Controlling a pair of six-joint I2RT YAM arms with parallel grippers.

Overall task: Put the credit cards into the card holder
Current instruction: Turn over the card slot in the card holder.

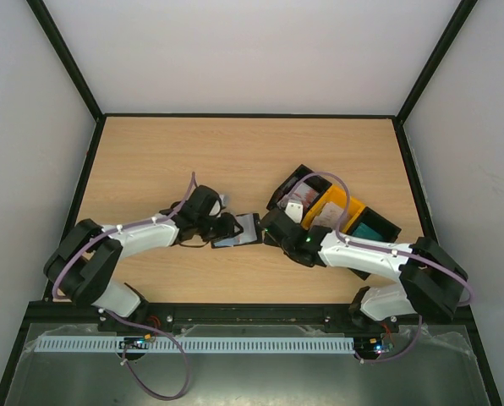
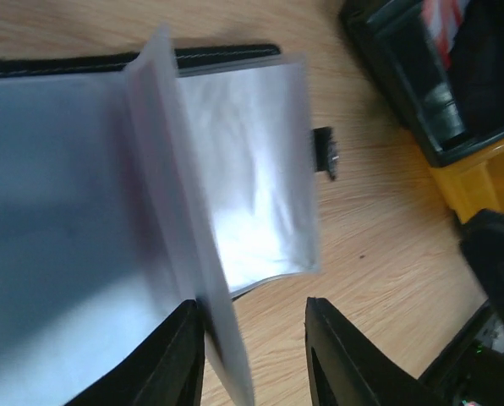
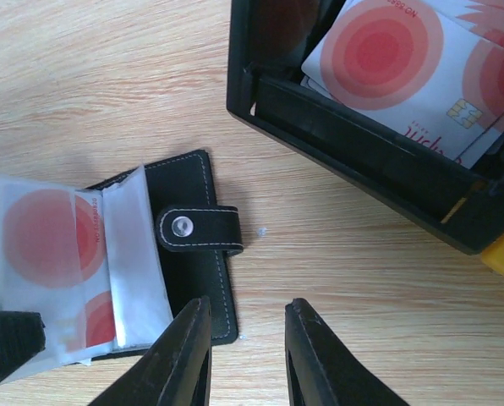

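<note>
At the left of the tabletop (image 1: 235, 152) the left arm reaches toward the middle, and its left hand (image 2: 252, 338) is released: the two fingers (image 2: 180, 359) stand apart with bare wood between them. One clear sleeve (image 2: 189, 245) of the card holder (image 1: 245, 230) stands up on edge, and its lower corner lies against the inner side of one finger without being pinched. The card holder lies open and flat near the middle of the tabletop, between the two hands, with its pale sleeves spread. In the right wrist view a red-and-white credit card (image 3: 53, 254) sits inside a sleeve. The short clasp tab (image 3: 197, 230), with its metal snap, points toward the bins.

Just right of the holder the right hand (image 3: 248, 326) is also released. It hangs over bare wood, one finger near the holder's black corner and apart from the tab. Farther right stands the black bin (image 3: 353, 144), holding more red-and-white credit cards (image 3: 387, 59). The yellow bin (image 1: 335, 203) is joined beside it, and a teal card (image 1: 372, 230) lies in the last black compartment.
</note>
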